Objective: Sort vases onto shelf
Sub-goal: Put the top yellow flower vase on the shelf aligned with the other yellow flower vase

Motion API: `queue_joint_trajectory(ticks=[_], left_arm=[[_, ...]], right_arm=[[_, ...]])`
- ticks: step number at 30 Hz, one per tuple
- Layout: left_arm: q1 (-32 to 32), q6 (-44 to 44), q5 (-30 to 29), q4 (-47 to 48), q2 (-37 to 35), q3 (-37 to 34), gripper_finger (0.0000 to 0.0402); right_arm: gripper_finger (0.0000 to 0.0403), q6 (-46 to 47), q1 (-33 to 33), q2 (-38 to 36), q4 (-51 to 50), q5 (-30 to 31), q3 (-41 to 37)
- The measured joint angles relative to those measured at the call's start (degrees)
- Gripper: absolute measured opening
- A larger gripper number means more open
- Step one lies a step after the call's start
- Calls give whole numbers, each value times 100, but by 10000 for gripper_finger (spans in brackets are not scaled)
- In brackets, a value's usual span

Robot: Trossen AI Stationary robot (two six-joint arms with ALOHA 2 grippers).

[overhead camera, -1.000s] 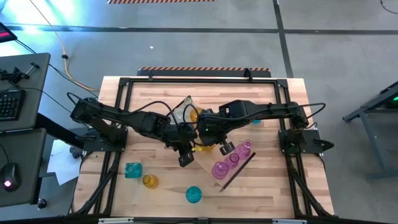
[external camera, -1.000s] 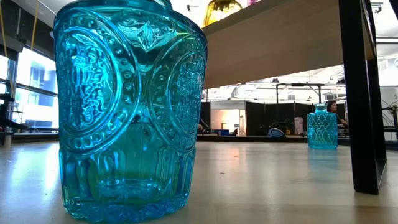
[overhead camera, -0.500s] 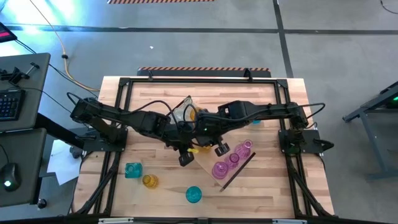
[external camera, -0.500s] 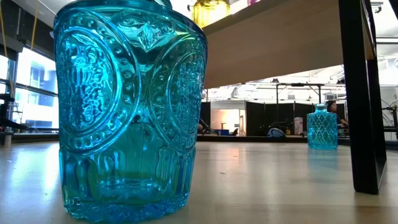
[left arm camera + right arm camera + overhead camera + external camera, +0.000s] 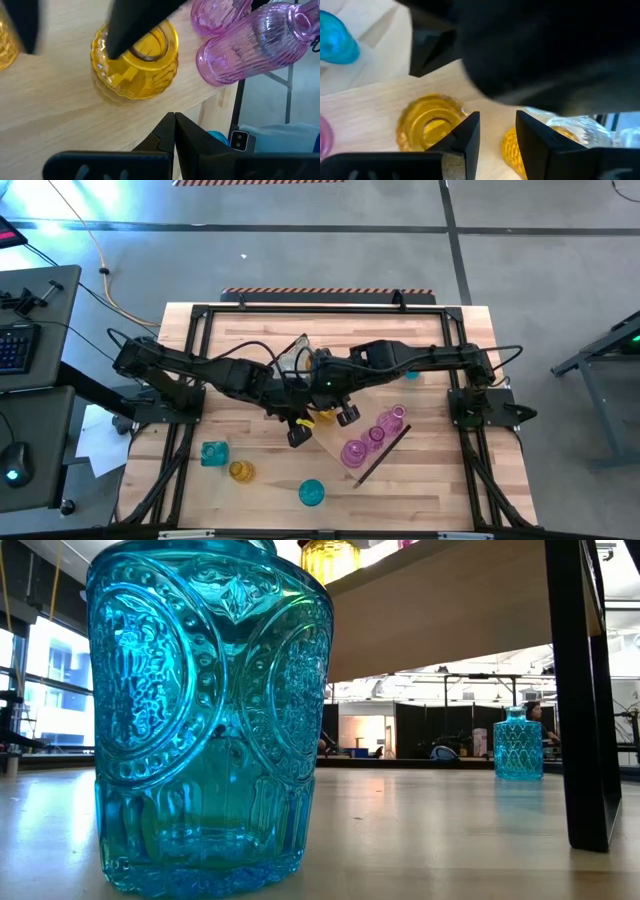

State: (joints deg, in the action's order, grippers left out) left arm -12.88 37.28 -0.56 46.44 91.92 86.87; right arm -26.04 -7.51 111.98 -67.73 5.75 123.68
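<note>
We judge placing step: right gripper (image 5: 495,132) parted (empty), amber vase (image 5: 135,62) on shelf (image 5: 50,107) just ahead. Left gripper (image 5: 174,131) closed together, beside it. Next: fetch another vase.

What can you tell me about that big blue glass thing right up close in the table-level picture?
The teal vase is translucent pressed glass, moulded with round medallions, beaded borders and vertical ribs near its base. It stands upright on the wooden tabletop, nothing touching it, and its top is cut off by the picture's edge. From above it seems to be the teal vase at the front edge, apart from both arms.
</note>
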Motion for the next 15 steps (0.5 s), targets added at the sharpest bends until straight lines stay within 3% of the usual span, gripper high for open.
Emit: queue_joint_trajectory(ticks=[9, 15], left_arm=[[0, -4, -13, -6, 0, 2, 0], [2, -52, -13, 47, 5, -3, 0]], right_arm=[[102, 384, -41, 9, -702, 207, 693], [55, 1208, -35, -84, -1598, -393, 1045]])
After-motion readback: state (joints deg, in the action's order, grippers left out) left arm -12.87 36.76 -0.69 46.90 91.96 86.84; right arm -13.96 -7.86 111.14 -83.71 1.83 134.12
